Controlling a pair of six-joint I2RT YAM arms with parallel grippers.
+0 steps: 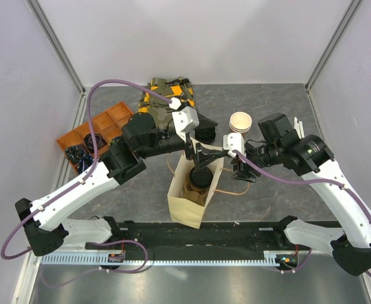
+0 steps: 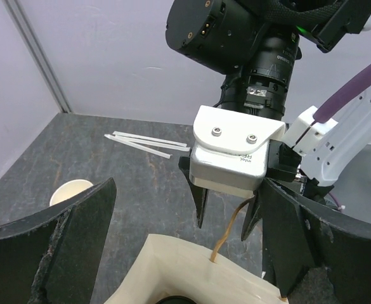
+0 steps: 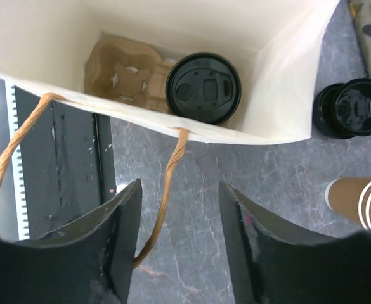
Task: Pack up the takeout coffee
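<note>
Left tool [image 2: 189, 190]: jaws wide apart, empty, at the paper bag [image 3: 286, 76] mouth. 1 takeout coffee [image 3: 203, 87] upright inside the bag, in the cardboard carrier [image 3: 125, 76]. Right tool [image 3: 180, 190]: jaws parted, bag handle [image 3: 172, 164] loose between them, nothing gripped.

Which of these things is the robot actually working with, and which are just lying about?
In the job: takeout coffee, already inside the paper bag with a cardboard cup carrier.
Lying about: black lids, stack of paper cups, orange tray, white stirrers.

Probably a lab: plain panels [image 1: 204, 38] enclose the table [image 1: 286, 104].
</note>
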